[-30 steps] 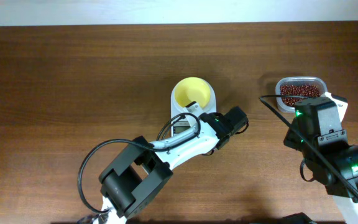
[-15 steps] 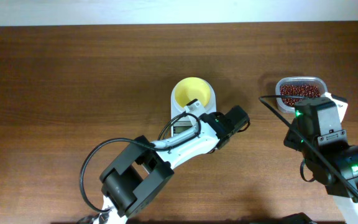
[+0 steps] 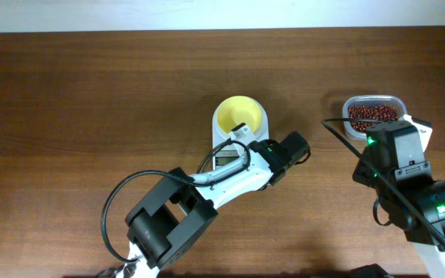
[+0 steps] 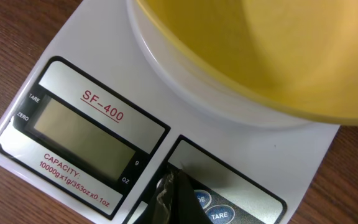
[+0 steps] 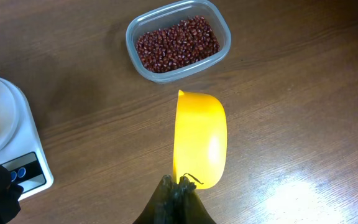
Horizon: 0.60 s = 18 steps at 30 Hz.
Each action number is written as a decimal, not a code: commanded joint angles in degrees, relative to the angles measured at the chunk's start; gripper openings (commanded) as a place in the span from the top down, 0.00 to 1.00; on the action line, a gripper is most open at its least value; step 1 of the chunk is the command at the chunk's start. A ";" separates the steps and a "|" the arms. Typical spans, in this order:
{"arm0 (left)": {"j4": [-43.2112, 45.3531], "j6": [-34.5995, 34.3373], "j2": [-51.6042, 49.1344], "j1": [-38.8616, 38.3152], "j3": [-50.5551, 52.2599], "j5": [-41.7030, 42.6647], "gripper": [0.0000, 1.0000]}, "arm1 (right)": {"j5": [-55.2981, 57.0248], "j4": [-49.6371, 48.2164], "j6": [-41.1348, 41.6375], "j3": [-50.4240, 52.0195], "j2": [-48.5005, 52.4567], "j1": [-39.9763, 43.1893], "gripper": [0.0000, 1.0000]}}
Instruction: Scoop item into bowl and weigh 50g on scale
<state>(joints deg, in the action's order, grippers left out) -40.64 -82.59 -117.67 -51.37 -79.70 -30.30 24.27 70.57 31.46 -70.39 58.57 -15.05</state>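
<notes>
Step in hand, my read: wake/zero the scale (image 4: 98, 43) w/ the bowl (image 4: 260, 56) already on it, before any beans go in. Left gripper (image 4: 173, 190) is clenched, holding nothing, closed tip down at the buttons (image 4: 207, 202). It sits just beside the round one left of TARE; contact y/n, can't tell.

To do it well:
- Press straight down and short. A sideways shove would slide the scale or rock the bowl.
- Check which btn is under the tip; it looks slightly off-centre, at the btn's left edge.
- Lift fully clear afterwards, since any weight resting on the housing skews zero.
- Confirm the display (image 4: 82, 134) shows digits before scooping. It's blank atm.

Looks: scale is white, square-ish, marked SF-400, grey LCD, btn panel on the near edge. Bowl is pale yellow w/ a yellow rim, about as wide as the platter, and the part in view is empty.

Outward: right gripper (image 5: 179, 183) is closed on the handle of the yellow scoop (image 5: 199, 140), cup empty, held over the table (image 5: 291, 93) near the clear container (image 5: 132, 37). Beans (image 5: 176, 43) are small, dark red-brown, loose, and all in that container, well right of the scale.
</notes>
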 commanded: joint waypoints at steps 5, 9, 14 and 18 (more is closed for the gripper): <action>0.83 -0.72 -2.89 -0.24 0.50 -1.25 1.00 | 0.13 0.20 0.24 -1.09 -0.07 -0.26 0.96; 1.01 -0.72 -2.89 -0.24 0.50 -1.25 1.00 | 0.13 0.20 0.24 -1.09 -0.07 -0.26 0.96; 0.94 -0.72 -3.04 -0.24 0.50 -1.22 1.00 | 0.13 0.20 0.24 -1.09 -0.07 -0.26 0.96; 0.68 -0.70 -3.41 -0.24 0.50 -1.01 1.00 | 0.13 0.20 0.24 -1.09 -0.07 -0.26 0.96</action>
<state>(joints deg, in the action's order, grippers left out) -39.70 -82.59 -118.67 -51.42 -79.70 -31.57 24.27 70.57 31.48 -70.39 58.57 -15.05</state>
